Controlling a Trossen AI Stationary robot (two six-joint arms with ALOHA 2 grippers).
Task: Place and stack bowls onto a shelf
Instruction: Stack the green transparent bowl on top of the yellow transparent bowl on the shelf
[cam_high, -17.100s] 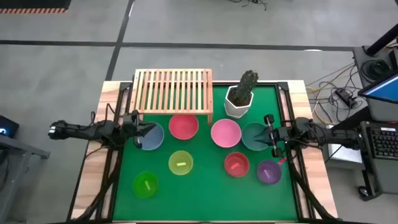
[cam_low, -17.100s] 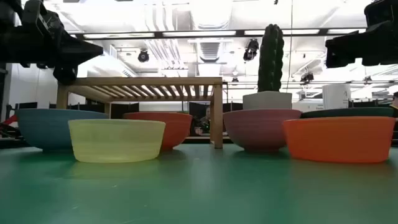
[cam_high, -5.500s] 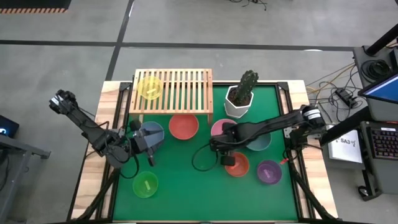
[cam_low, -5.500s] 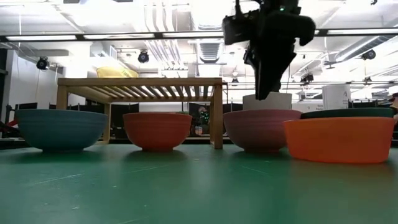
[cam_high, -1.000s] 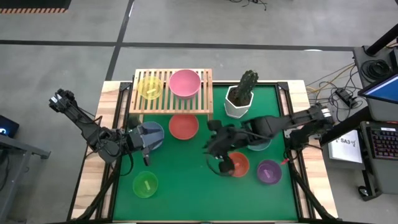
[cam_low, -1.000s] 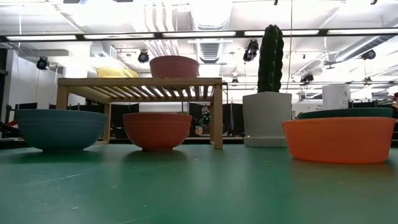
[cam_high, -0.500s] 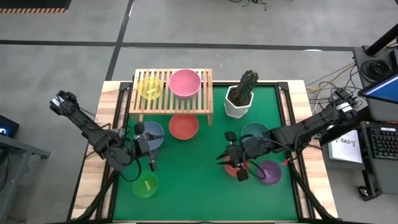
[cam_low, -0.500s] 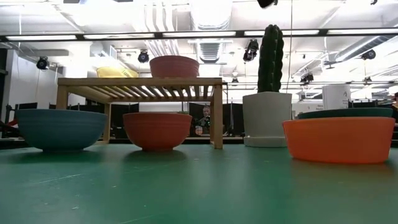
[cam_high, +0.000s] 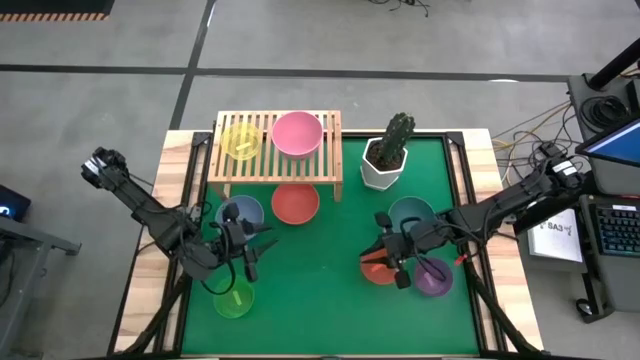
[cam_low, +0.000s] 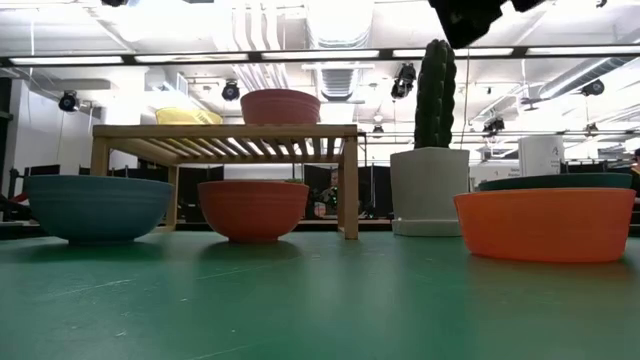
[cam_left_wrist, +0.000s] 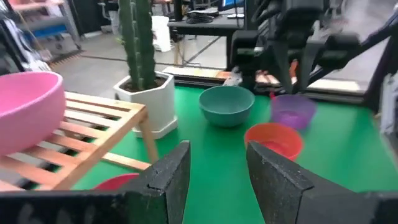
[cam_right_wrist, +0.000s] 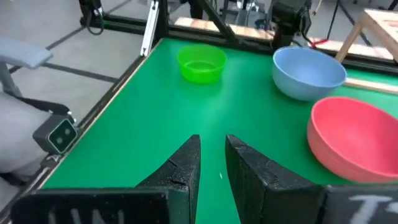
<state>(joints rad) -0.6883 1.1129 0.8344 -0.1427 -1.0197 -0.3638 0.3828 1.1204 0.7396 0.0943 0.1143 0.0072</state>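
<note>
Two bowls sit on the shelf (cam_high: 278, 146) for you already: the yellow bowl (cam_high: 240, 140) at one end of the slats and the pink bowl (cam_high: 298, 133) beside it, both upright.

Your left gripper (cam_high: 252, 243) hangs over the green mat (cam_high: 310, 290) with its jaws spread apart and nothing between them. The blue-grey bowl (cam_high: 240, 213) lies just behind those jaws, toward the shelf, and the lime green bowl (cam_high: 235, 297) sits near them on the side toward the table's front edge. The coral-red bowl (cam_high: 295, 203) stands a little farther off, in front of the shelf's legs. In the left wrist view you look past the parted jaws across the mat to the teal bowl (cam_left_wrist: 226, 105), the red-orange bowl (cam_left_wrist: 273, 140) and the purple bowl (cam_left_wrist: 293, 112), with the white cactus pot (cam_left_wrist: 150, 102) near the shelf's corner.

Your right gripper (cam_high: 386, 252) hovers above the red-orange bowl, not gripping it; its jaws show a narrow gap in the right wrist view and hold nothing. The purple bowl lies just beside that gripper toward the table's right edge, and the teal bowl just behind it. Straight ahead of those jaws, across bare mat, you see the lime green bowl, with the blue-grey bowl and the coral-red bowl close together off to the right.
</note>
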